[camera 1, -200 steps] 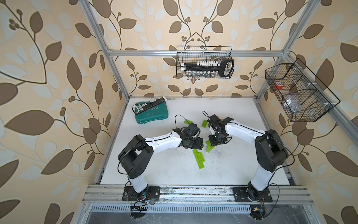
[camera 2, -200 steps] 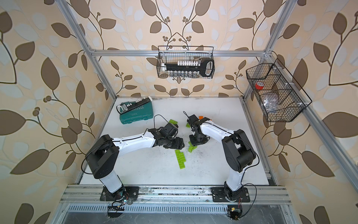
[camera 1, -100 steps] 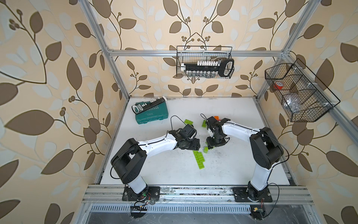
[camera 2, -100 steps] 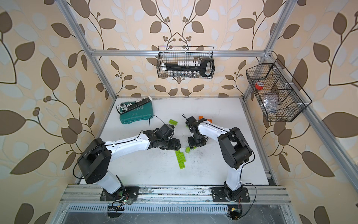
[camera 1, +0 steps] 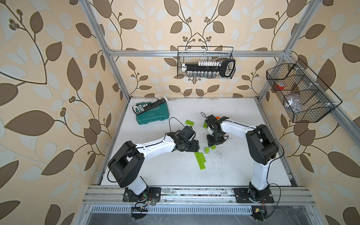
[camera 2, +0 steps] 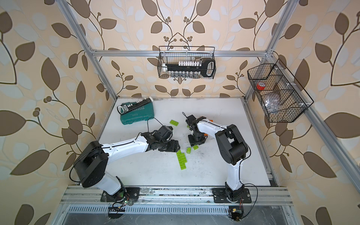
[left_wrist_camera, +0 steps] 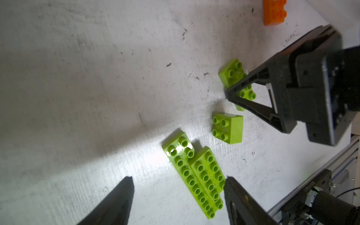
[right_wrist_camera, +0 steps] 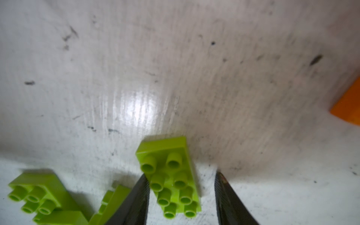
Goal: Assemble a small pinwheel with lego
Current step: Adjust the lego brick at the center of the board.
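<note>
Right claw [right_wrist_camera: 181, 173] points down at the table [right_wrist_camera: 175, 68], jaws part open, straddling a green 2x4 brick [right_wrist_camera: 171, 187] across its short side. One finger [right_wrist_camera: 138, 198] looks to be against the brick's side, the other stands clear with bare table showing in the gap, so no grip yet. The brick lies flat, studs up, probably so it can be pinched by its side walls and pressed onto another piece. Left claw [left_wrist_camera: 177, 178] is wide and empty, low over the table. The long green piece [left_wrist_camera: 204, 171], two strips alongside each other and offset, studs up, runs between its fingers, just beside one of them; contact unclear. My guess: the left hovers there to steady that piece as the base. A square green brick [left_wrist_camera: 228, 128] sits loose between the long piece and the right claw. Several orange bricks [left_wrist_camera: 274, 11] and two other green bricks [camera 1: 189, 122] lie apart. Pinwheel looks barely started.
</note>
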Controlling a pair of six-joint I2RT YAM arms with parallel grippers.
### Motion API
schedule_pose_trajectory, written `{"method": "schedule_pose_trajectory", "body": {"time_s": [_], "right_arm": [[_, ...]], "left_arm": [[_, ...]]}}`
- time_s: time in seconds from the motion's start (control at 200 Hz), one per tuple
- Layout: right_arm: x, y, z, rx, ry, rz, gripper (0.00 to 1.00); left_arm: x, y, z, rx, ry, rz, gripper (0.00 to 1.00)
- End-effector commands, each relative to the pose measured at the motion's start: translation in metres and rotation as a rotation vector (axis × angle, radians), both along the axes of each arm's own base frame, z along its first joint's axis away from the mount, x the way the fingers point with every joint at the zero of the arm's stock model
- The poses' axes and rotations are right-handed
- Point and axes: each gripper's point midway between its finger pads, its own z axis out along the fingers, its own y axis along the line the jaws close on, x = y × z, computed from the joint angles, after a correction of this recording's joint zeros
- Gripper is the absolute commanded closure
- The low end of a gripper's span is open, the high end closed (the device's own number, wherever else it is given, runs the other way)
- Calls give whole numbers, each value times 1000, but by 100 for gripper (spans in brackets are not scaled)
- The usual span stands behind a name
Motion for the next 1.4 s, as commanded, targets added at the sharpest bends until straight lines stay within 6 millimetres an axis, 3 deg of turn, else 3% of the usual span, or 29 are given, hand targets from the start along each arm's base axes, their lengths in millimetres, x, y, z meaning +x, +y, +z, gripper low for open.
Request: {"method": "schedule_pose_trajectory", "body": {"time_s": [0.0,0.25,0.52,0.605,0.765,1.055,1.235,1.255,1.395], "right_arm": [[7,-13,-1,-31,-11,-98,53],[-9,-35,-4,-17,-5,-208,69],[-44,-46,-4,11,12,-256,71],[-56,-47,-4,30,19,-272,69],[-70,-52,-3,45,14,-292,49],[-77,-35,-7,155,29,-257,42],[-74,-10,-6,270,55,-221,42],[-75,-8,-6,280,59,-216,43],[-75,8,0,356,59,-195,43]], "left_arm": [[-5,2,9,-11,-21,3,24],[-33,-16,0,5,-6,-51,24],[-54,-27,-6,8,0,-69,24],[-58,-25,-6,4,-4,-59,24],[-58,-18,-2,-24,-25,-15,22],[-58,-20,0,-28,-25,-19,22],[-55,-16,-3,-50,-8,8,22],[-54,-16,6,-84,-19,15,22],[-48,-12,7,-168,9,57,22]]}}
